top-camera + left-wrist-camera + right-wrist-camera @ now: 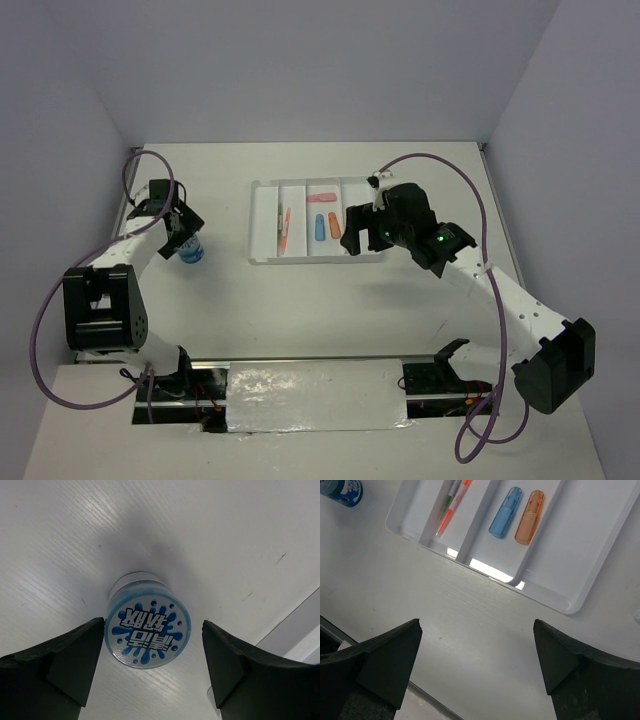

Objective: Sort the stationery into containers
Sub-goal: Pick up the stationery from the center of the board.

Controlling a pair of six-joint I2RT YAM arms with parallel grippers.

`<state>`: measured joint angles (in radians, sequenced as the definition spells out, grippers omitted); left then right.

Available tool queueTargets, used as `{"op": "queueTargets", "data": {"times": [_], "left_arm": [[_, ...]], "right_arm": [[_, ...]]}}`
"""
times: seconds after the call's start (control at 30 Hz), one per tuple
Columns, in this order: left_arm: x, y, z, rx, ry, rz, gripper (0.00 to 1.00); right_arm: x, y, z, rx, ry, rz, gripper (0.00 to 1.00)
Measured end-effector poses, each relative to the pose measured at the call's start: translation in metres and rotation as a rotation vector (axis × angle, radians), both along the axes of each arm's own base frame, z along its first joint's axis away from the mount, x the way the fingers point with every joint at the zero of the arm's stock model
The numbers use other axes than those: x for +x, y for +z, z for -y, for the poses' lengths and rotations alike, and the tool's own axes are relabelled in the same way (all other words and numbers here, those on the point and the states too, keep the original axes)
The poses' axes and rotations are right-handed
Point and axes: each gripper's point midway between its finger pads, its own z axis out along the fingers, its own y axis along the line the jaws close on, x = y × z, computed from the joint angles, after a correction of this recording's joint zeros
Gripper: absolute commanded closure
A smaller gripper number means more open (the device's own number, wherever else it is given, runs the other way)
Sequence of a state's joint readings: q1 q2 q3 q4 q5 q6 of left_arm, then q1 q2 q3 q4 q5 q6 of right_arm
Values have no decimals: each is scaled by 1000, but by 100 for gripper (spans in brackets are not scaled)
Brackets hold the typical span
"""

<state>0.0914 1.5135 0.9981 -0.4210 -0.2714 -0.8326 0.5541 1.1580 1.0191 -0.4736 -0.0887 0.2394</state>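
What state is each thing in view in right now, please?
Flat white plastic four-compartment tray: lying on the white table, partly filled.
Small clear bottle with blue-printed cap: upright outside the tray, ungripped.
Left pincer: open, straddling the bottle.
Right pincer: open, empty.
Orange pen: lying in the second compartment from the left.
Blue plastic capsule, orange plastic capsule, pink plastic capsule: lying in the third compartment.

Tray (265,225) on the worktop (300,310), far middle, two pens (285,228) in its second compartment from left, three capsule pieces (320,228) in the third, small bottle (191,252) on the worktop left of the tray, between the fingers of the left tool (152,627)
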Motion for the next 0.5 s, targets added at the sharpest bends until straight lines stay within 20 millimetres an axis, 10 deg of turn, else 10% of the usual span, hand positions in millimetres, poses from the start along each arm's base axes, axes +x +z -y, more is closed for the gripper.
{"op": "queueTargets", "data": {"times": [0.2,0.23,0.33,0.5], "left_arm": [[0,-11,0,5,-15,-23,32],[2,-10,-1,6,-18,-16,61],[4,-10,-1,6,-23,-12,96],[3,-10,0,11,-41,-15,100]], "right_arm": [[1,-2,0,-8,-1,-3,0],[1,-2,0,-8,-2,-2,0],[1,-2,1,-10,-1,-1,0],[2,-3,1,-12,-1,-2,0]]}}
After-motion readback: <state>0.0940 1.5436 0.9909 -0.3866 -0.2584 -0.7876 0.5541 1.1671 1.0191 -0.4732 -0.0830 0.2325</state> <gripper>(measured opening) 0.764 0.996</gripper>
